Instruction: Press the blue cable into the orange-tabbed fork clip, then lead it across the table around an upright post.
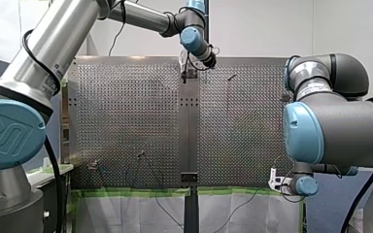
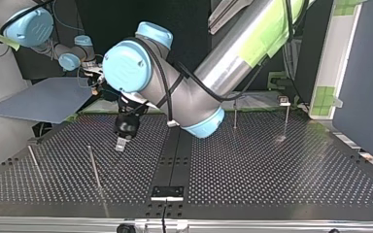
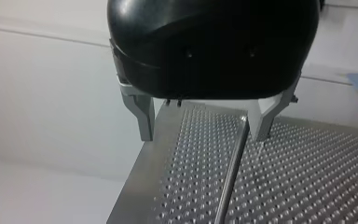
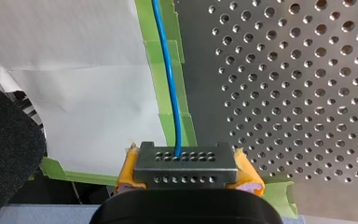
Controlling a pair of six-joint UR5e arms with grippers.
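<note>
Pinching the blue cable [image 4: 169, 84], right pincer [image 4: 186, 161]; left pincer [image 3: 205, 128] spread, empty. Cable likely light, limp: hold it short for pressing.

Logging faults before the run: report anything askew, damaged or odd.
Nothing stands out. The blue cable runs straight from my right gripper along the green tape at the edge of the table; no spill or damage shows.

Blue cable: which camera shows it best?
The right wrist view: the blue cable runs bright and close from my right pincer along the green tape. The front and top views show no blue cable clearly; the left wrist view shows none.
</note>
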